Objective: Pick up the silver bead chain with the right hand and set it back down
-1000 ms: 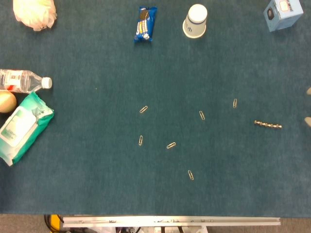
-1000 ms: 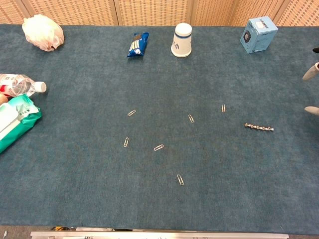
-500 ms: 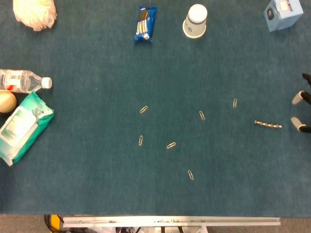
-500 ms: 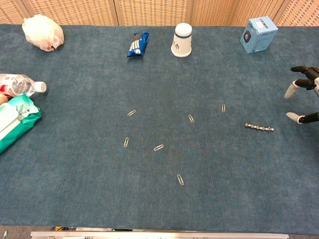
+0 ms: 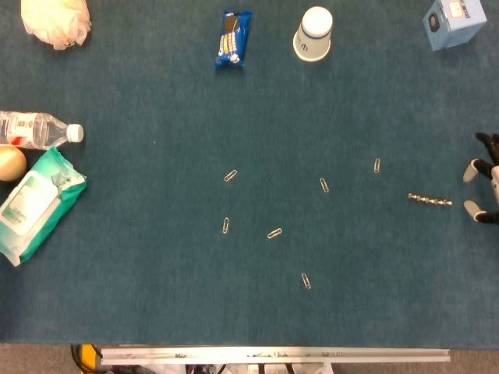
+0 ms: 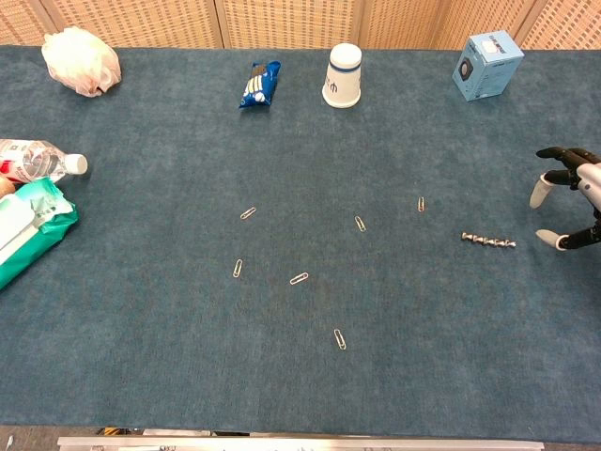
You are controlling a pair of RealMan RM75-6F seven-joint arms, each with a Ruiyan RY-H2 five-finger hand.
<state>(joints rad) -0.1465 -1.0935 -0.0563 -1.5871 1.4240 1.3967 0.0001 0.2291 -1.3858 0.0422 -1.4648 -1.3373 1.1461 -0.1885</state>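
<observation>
The right hand [image 6: 568, 202] reaches in from the right edge of the table, only its fingers showing, spread apart and holding nothing; one pale fingertip [image 6: 560, 242] hangs just beside the right end of the bead chain [image 6: 488, 241] without touching it. The chain lies flat and straight on the blue-green felt table [image 6: 310, 395], near the right edge. In the head view the same hand [image 5: 485, 181] is cut off by the frame edge. The left hand does not show in either view.

Left of the chain several paper clips [image 6: 299, 278] lie scattered and well apart across the middle of the table, with bare felt between them and along the whole near edge. At the far edge stand an upside-down white paper cup [image 6: 343, 75] with a blue band, a blue snack pack [image 6: 258, 84] whose print is too small to read, and a light blue box [image 6: 486, 64] at the far right corner. A pale peach mesh bath puff sits at the far left corner. On the left edge lie a water bottle [image 6: 38, 160] and a green wipes pack [image 6: 26, 230], labels unreadable. A woven tan wall [image 6: 282, 21] backs the table
</observation>
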